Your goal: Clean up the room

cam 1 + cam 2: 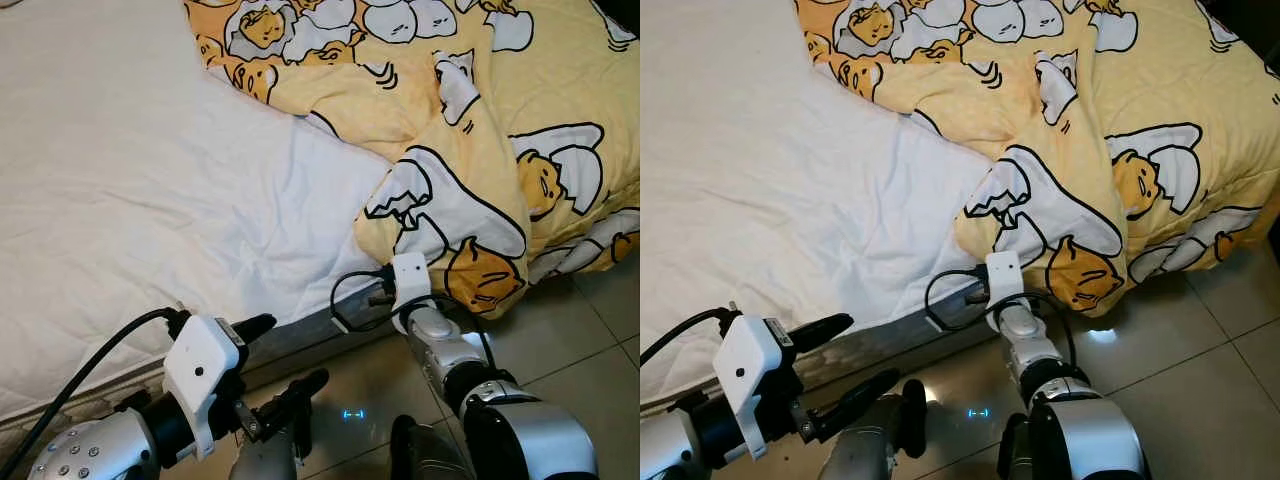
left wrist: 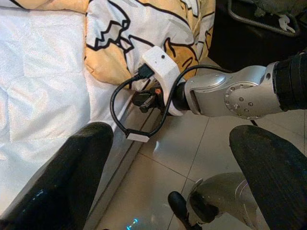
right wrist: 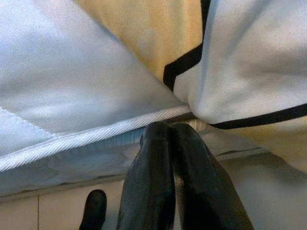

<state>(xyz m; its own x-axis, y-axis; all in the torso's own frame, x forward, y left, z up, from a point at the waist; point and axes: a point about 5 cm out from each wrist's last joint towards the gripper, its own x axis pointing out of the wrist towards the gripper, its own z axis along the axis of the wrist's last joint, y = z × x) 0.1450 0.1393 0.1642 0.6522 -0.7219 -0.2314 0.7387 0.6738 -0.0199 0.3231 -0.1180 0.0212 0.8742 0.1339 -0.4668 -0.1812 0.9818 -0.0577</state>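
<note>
Where the yellow duvet (image 1: 480, 150) hangs over the mattress (image 1: 130, 200) edge, the right gripper (image 3: 168, 139) sits, jaws pressed together, holding nothing. Left gripper (image 1: 285, 355) hovers beside the mattress edge, jaws wide.

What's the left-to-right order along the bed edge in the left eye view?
left gripper → bare white mattress → right gripper at the mattress edge → yellow cartoon quilt hanging over the edge → tiled floor.

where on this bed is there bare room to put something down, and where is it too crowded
Free: the wide white mattress stretch, bordered by the yellow cartoon blanket and the bed's near edge. Crowded: the blanket's bunched corner overhanging the edge, where the right gripper sits shut against it. The left gripper hangs open over the tiled floor.
</note>
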